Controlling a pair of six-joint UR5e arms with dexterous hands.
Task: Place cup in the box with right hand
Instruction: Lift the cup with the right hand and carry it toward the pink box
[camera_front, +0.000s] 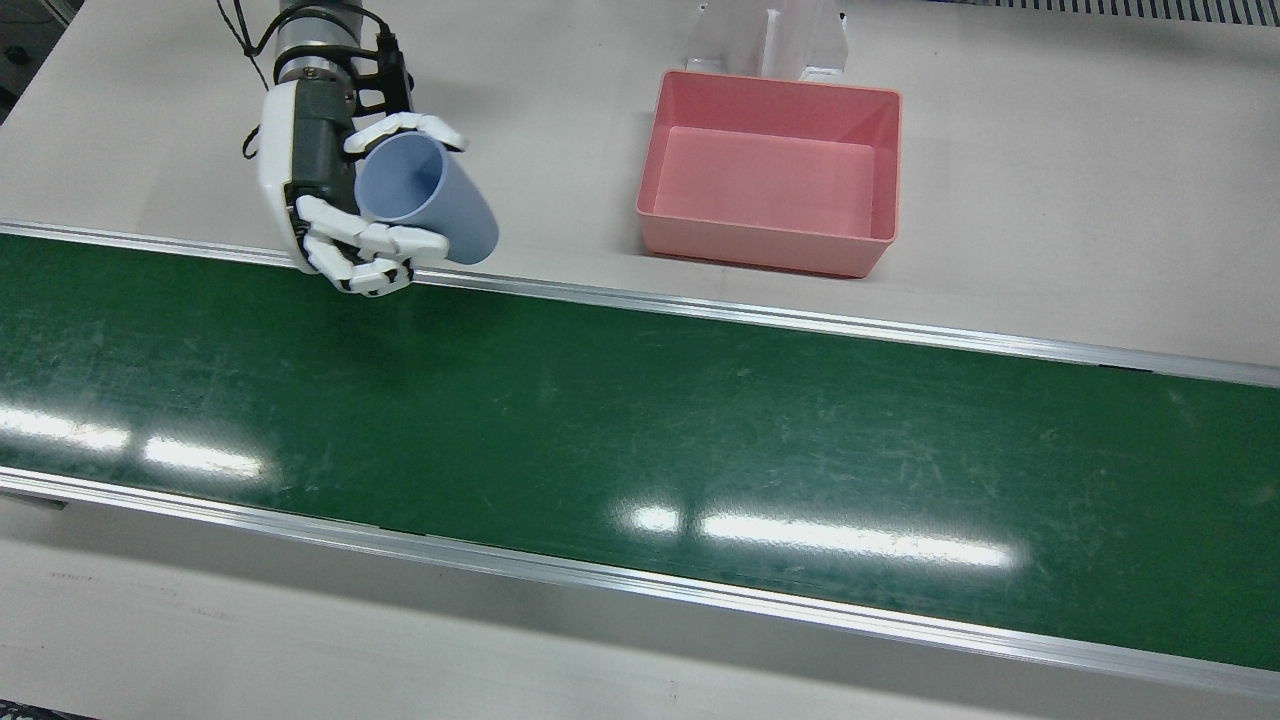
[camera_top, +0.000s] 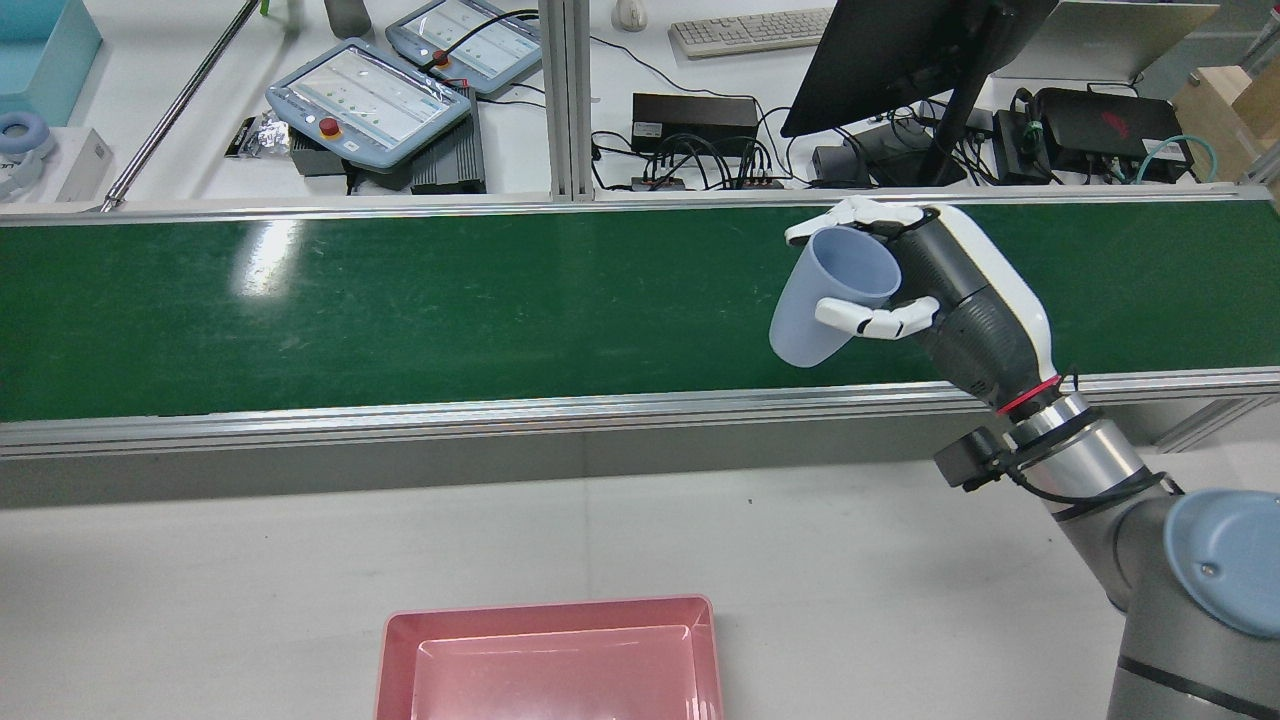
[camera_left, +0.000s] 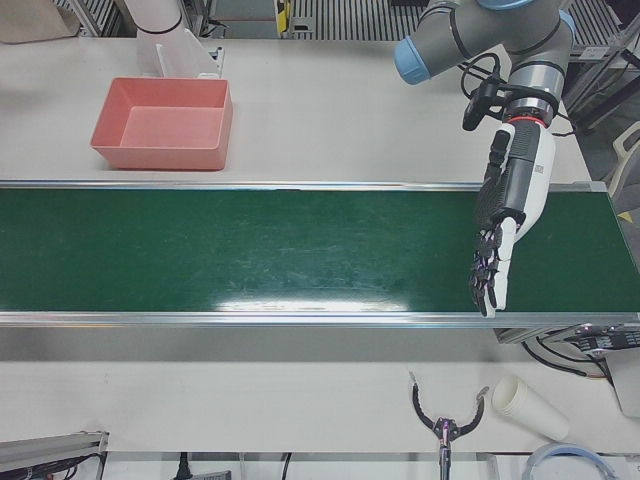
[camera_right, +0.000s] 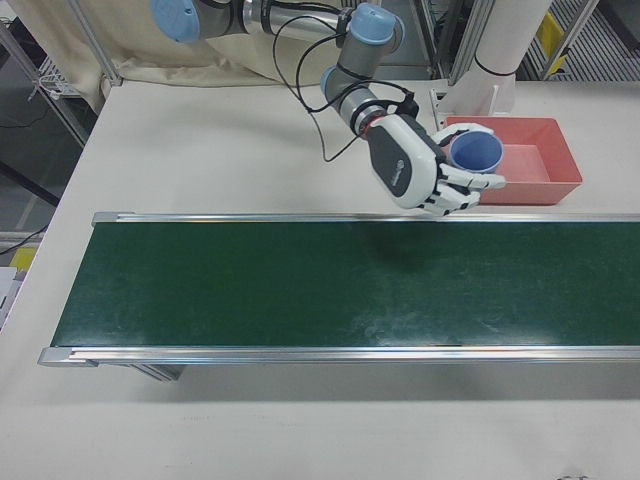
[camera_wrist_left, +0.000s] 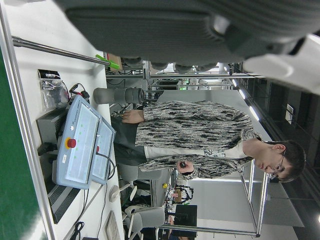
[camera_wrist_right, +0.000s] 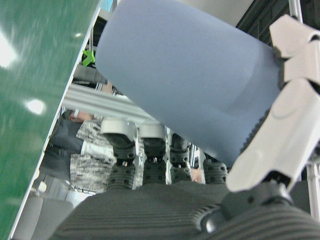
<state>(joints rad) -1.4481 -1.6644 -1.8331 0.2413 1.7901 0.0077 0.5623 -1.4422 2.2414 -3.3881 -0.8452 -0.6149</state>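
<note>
My right hand (camera_front: 325, 190) (camera_top: 925, 290) (camera_right: 425, 170) is shut on a pale blue cup (camera_front: 430, 200) (camera_top: 830, 300) (camera_right: 476, 152) (camera_wrist_right: 190, 85), held tilted in the air over the near rail of the green belt, its mouth facing the palm. The pink box (camera_front: 770, 170) (camera_top: 550, 665) (camera_left: 165, 122) (camera_right: 545, 165) stands empty on the white table, apart from the cup. My left hand (camera_left: 505, 235) hangs open over the other end of the belt, fingers straight and pointing nearly level, holding nothing.
The green conveyor belt (camera_front: 640, 440) (camera_top: 400, 300) with aluminium rails crosses the table. A white pedestal (camera_front: 770, 35) stands right behind the box. A person (camera_wrist_left: 200, 135) stands beyond the belt near teach pendants (camera_top: 370, 95). A stack of paper cups (camera_left: 530, 405) lies at the table's front.
</note>
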